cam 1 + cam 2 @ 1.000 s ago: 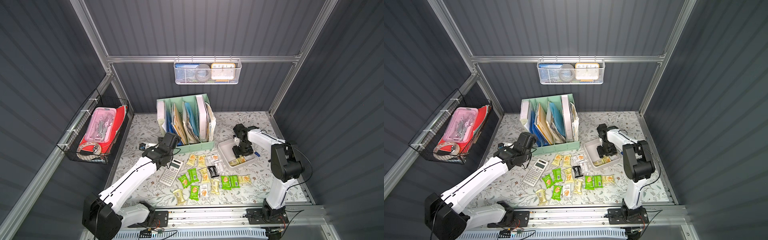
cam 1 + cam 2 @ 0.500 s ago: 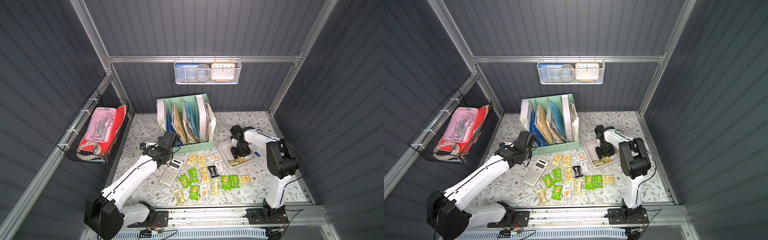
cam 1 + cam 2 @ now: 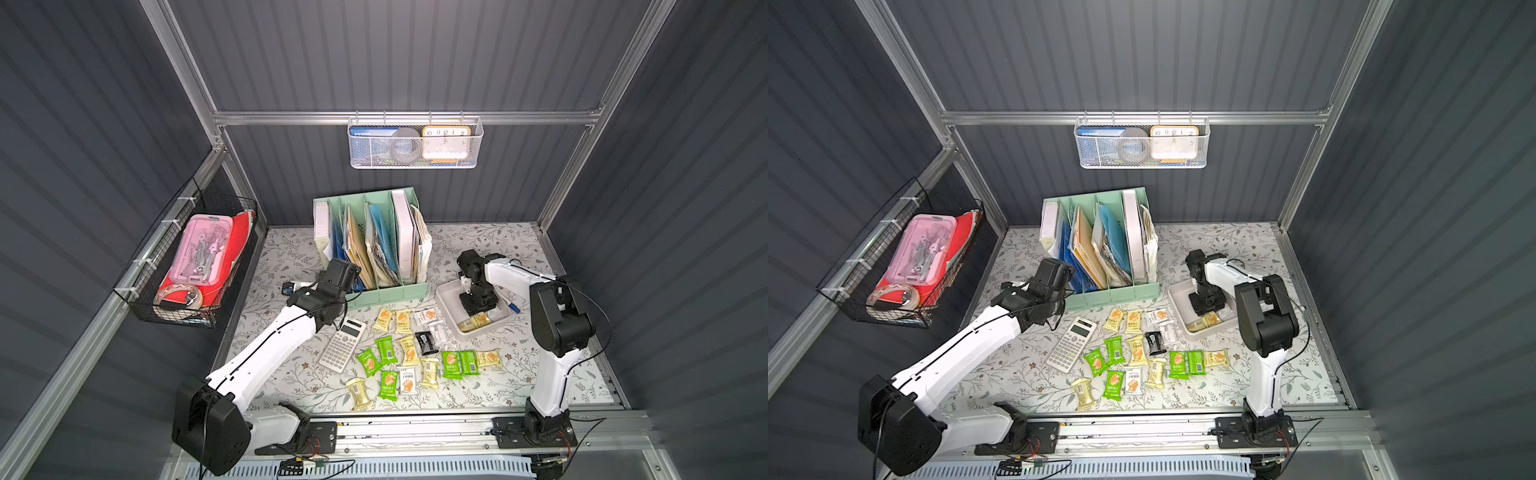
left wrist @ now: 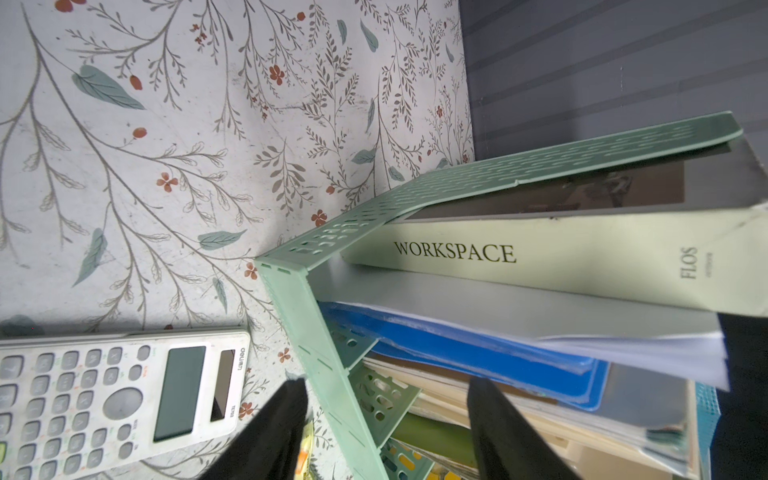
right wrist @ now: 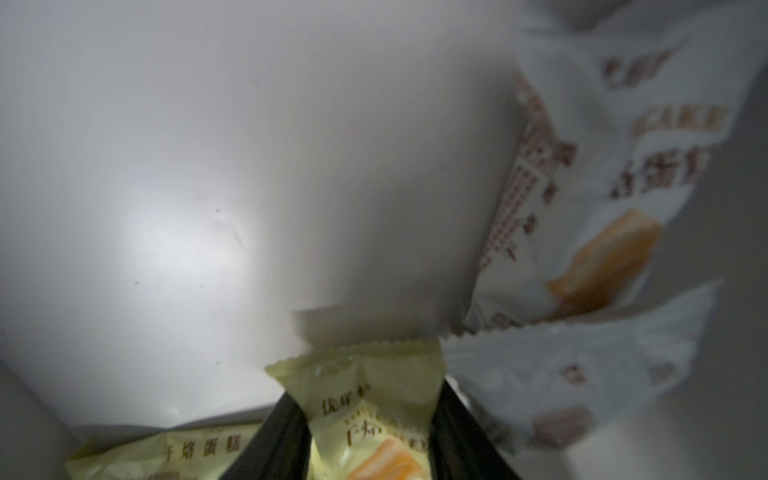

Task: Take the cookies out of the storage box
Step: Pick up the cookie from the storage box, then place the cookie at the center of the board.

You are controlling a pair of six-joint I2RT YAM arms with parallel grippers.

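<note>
- Right gripper (image 5: pixel 368 399) pinches a pale yellow cookie packet (image 5: pixel 374 374) near its crimped end, low centre of the wrist view; both lie inside the storage box (image 3: pixel 449 303), right of centre in a top view
- Probably light, crinkly, slippery film over soft cake; squeeze the body gently

white arms (image 3: pixel 270 345), black joints (image 3: pixel 559 320), thin cables
</note>
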